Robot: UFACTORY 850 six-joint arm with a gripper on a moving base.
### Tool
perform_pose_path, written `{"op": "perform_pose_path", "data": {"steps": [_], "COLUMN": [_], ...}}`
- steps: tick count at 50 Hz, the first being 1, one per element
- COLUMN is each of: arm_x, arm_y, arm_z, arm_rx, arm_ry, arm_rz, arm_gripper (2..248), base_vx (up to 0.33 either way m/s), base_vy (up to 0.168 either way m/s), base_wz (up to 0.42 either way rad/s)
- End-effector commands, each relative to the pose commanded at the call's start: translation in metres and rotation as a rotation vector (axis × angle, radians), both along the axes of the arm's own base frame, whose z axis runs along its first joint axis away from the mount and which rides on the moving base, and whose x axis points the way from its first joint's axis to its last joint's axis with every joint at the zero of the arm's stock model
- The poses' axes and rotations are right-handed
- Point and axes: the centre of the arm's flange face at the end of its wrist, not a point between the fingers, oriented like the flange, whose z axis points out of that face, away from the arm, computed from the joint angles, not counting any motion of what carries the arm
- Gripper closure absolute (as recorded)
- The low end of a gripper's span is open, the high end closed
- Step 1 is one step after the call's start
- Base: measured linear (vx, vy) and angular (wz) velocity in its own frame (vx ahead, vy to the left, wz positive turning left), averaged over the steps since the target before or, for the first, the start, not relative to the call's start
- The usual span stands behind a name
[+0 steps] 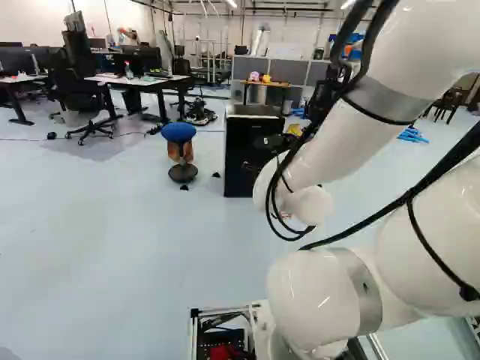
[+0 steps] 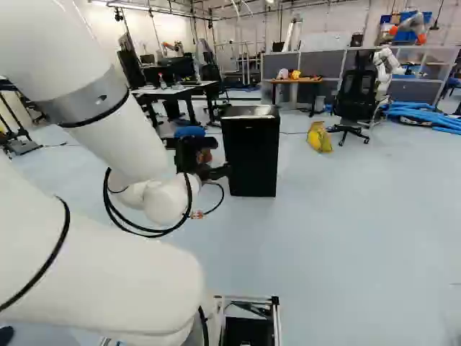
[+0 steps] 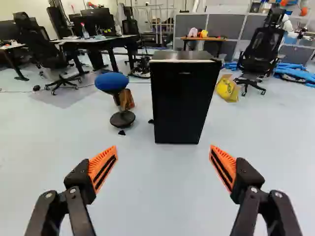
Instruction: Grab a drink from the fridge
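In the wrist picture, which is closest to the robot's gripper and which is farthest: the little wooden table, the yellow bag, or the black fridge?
1. Black fridge: nearest, straight ahead of the gripper.
2. Yellow bag: farther back, between the fridge and the black chair.
3. Little wooden table: farthest, by the gray dividers.

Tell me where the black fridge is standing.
In the wrist view, the black fridge stands on the floor ahead of the open gripper, with the blue-seated stool on one side and the yellow bag farther back on the other.
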Motion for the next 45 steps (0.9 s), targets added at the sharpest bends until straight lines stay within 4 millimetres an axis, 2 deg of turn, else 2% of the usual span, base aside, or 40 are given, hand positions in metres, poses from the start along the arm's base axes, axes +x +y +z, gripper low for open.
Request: {"op": "perform_pose_path", "data": {"steps": [45], "arm_x": [0.0000], "arm_y": [0.0000], "arm_z": [0.0000], "arm_rx": [0.000], "arm_ry": [0.000], "arm_rz": [0.000], "arm_gripper": [3], "base_vx": [0.015], "base_vy": [0.000], "base_wz": [-0.001]}}
